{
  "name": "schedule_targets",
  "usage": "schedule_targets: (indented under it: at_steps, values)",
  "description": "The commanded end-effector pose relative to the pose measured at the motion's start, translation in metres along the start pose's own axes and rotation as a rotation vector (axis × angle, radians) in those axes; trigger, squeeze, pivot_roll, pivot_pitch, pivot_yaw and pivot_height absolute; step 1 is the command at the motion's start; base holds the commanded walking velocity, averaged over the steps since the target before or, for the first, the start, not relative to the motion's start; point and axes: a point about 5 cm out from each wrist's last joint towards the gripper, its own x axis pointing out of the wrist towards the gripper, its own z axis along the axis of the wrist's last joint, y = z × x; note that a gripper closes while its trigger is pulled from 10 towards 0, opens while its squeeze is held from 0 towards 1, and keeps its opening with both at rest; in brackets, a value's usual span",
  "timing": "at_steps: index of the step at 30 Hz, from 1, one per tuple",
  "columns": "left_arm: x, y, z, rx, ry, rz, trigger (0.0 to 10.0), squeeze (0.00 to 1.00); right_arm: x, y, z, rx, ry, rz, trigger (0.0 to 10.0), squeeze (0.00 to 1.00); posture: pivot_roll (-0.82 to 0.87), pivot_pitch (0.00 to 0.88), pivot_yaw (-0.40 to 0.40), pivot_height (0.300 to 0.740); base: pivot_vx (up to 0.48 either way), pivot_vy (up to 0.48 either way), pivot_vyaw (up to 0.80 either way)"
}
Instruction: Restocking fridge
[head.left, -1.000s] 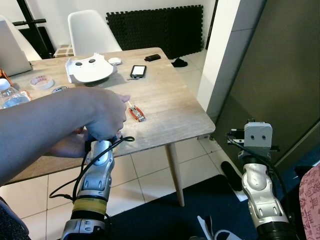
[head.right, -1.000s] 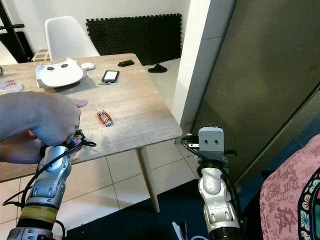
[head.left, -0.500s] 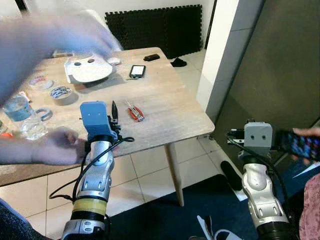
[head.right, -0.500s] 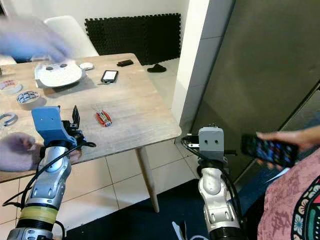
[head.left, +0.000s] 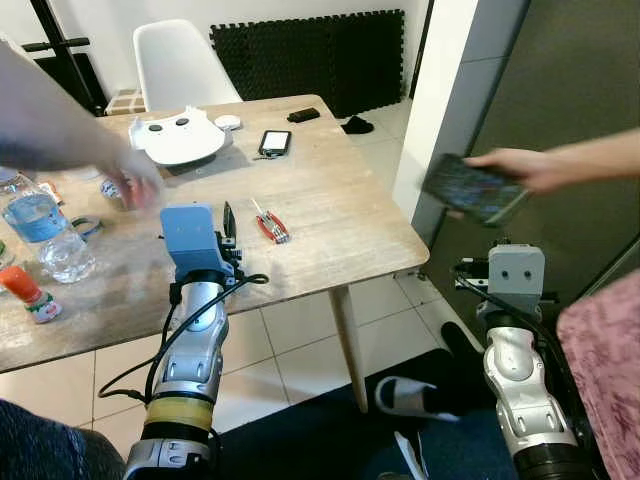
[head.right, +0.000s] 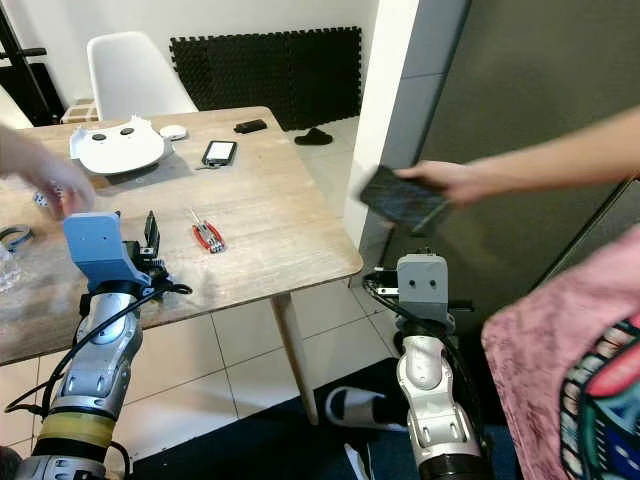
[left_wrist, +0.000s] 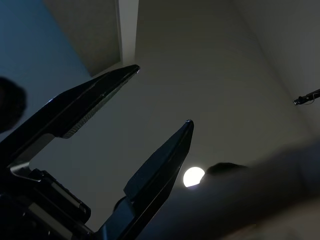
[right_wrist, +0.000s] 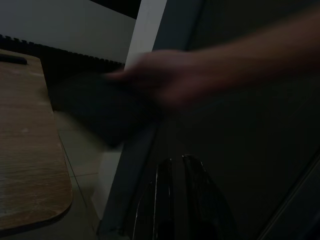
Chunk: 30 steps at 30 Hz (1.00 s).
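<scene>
Dark fridge door (head.right: 520, 110) rises just beyond, seemingly, right end effector (right_wrist: 175, 165).

Silver arms, the left wrist capped blue, long black fingers (left_wrist: 160, 165), black cables.

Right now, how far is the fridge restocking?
Nothing looks done. The left gripper is open and empty; the right gripper looks shut, holding nothing. The water bottle stands on the table, and a person's hand holds a phone nearby.

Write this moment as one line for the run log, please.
left gripper: open, raised, empty | right gripper: shut, idle | person's hand: holding phone above it
</scene>
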Motion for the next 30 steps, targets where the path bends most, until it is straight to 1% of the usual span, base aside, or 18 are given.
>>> schedule_targets:
  at_steps: [1,30]
  values:
    - [-0.0032,-0.0046,-0.0067,-0.004,0.032,-0.01,10.0,0.0,-0.0007,-0.0033,-0.0022,0.003,0.015,-0.006,10.0,0.0,-0.03,0.0,-0.047,0.74,0.0,0.0,0.0]
    - [-0.0027,-0.0054,-0.0067,-0.001,0.03,-0.016,10.0,0.0,-0.0006,-0.0029,-0.0032,0.002,0.018,-0.005,10.0,0.0,-0.02,0.0,-0.041,0.74,0.0,0.0,0.0]
